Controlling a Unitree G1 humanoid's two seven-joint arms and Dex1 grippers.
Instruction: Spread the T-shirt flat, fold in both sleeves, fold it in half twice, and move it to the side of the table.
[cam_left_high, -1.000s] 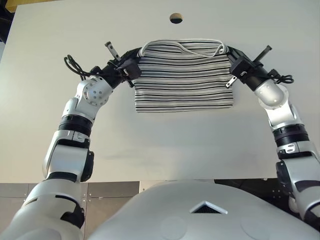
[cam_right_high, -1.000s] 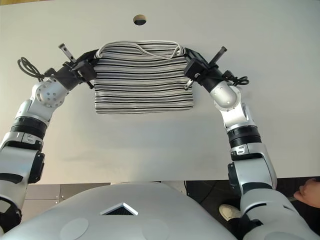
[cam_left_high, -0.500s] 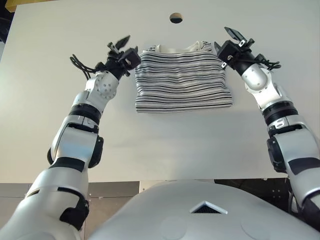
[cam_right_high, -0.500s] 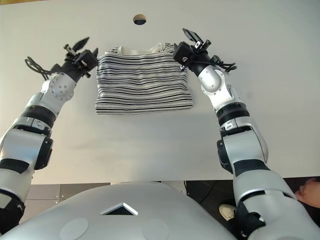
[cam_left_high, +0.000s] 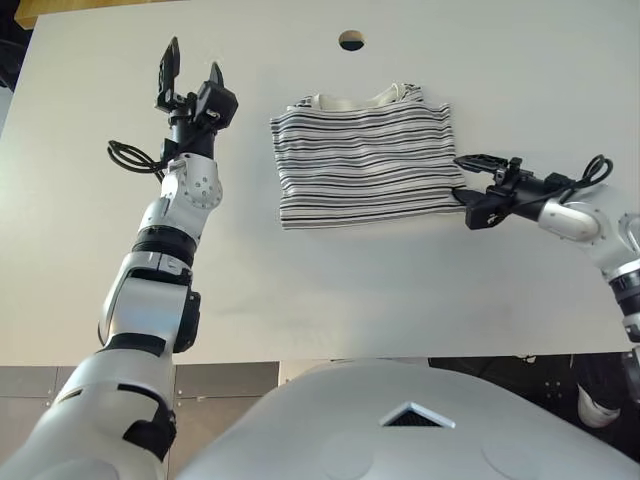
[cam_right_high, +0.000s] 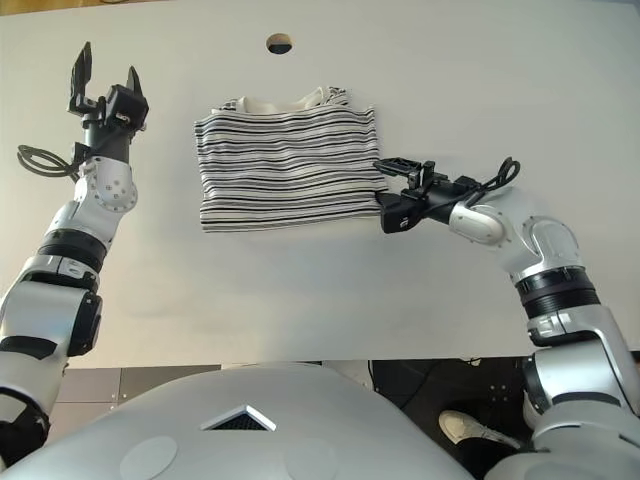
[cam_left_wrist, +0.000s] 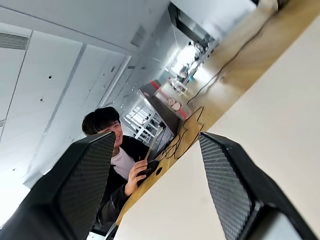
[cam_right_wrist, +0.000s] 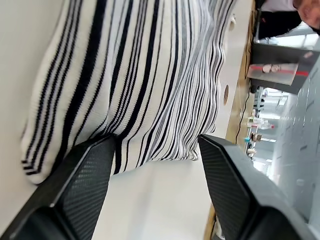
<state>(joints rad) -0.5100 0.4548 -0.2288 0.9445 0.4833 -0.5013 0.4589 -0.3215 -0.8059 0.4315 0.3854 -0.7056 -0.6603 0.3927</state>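
Observation:
The folded black-and-white striped T-shirt (cam_left_high: 362, 158) lies flat on the white table (cam_left_high: 300, 290), with its collar at the far edge. My right gripper (cam_left_high: 462, 178) sits low at the shirt's near right corner and is open. In the right wrist view the striped cloth (cam_right_wrist: 150, 75) lies just ahead of the right gripper (cam_right_wrist: 155, 141), bulging between its spread fingers (cam_right_wrist: 85, 190). My left gripper (cam_left_high: 188, 72) is lifted above the table to the left of the shirt, open and holding nothing. In the left wrist view the left gripper (cam_left_wrist: 156, 136) points past the table's far edge.
A round hole (cam_left_high: 350, 40) is cut in the table just beyond the shirt's collar. Bare tabletop stretches to the left, to the right and in front of the shirt. A wooden surface (cam_left_wrist: 235, 65) lies beyond the far edge.
Both grippers have let go of the shirt's far fold and opened. The left arm rose and swung out to the left. The right arm came down to the shirt's near right corner.

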